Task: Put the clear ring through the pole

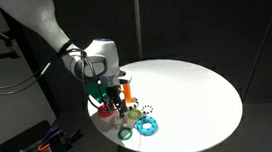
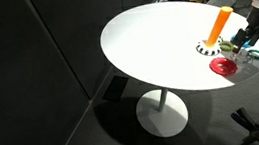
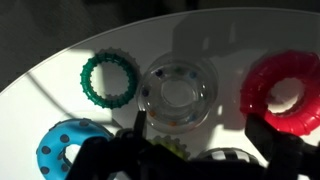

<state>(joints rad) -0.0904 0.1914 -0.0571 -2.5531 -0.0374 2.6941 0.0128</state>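
Note:
In the wrist view the clear ring [image 3: 177, 95] lies flat on the white table, see-through with coloured specks round its rim. My gripper [image 3: 197, 130] is open and empty. Its dark fingers hang just short of the ring, the left finger close to the ring's edge. The gripper also shows in both exterior views [image 1: 108, 97] [image 2: 249, 37], low over the cluster of rings. The orange pole [image 1: 125, 90] [image 2: 219, 25] stands upright beside the gripper and is out of the wrist view. I can only faintly make out the clear ring in the exterior views.
Round the clear ring lie a green toothed ring [image 3: 108, 80], a red ring [image 3: 285, 92] and a blue dotted ring [image 3: 68, 150]. A yellow-green ring [image 3: 175, 148] and a black-and-white striped ring [image 3: 225, 155] lie under the gripper. The table edge [image 1: 122, 143] is close.

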